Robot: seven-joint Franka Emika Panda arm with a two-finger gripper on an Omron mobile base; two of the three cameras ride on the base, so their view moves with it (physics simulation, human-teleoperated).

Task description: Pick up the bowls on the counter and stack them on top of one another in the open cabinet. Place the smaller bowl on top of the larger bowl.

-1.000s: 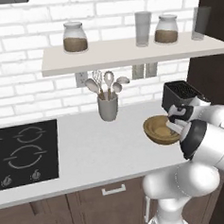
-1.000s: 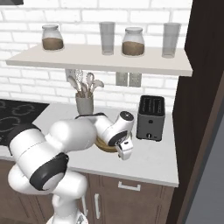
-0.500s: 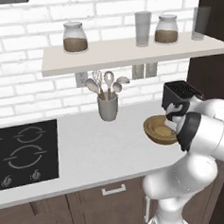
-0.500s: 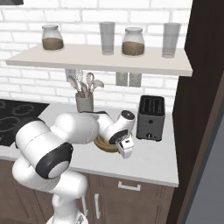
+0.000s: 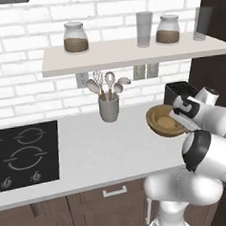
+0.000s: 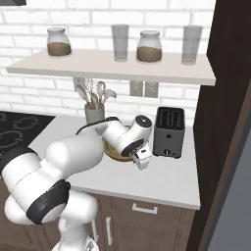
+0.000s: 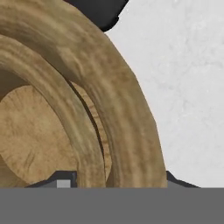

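The two brown wooden bowls sit nested. In the hand view the smaller bowl (image 7: 57, 100) lies inside the larger bowl (image 7: 118, 109), with the pale counter (image 7: 188, 87) beside them. My gripper (image 7: 118, 181) is shut across both rims at their near edge, one fingertip (image 7: 63, 180) inside the smaller bowl and the other outside the larger one. From the left base view the bowls (image 5: 161, 121) show tilted, a little above the counter (image 5: 98, 149), with the gripper (image 5: 176, 119) at their right side. The open cabinet shelf (image 5: 130, 54) runs above.
A black toaster (image 6: 169, 130) stands just right of the bowls (image 6: 115, 154). A grey utensil cup (image 5: 109, 108) is to their left, and the black hob (image 5: 22, 154) lies at far left. Jars (image 5: 75, 37) and glasses (image 5: 145, 29) stand on the shelf. A dark tall panel (image 6: 225, 122) walls the right.
The jaws have closed from wide open onto the bowl rims. The bowls have since risen slightly and tipped, and the arm has drawn in a little.
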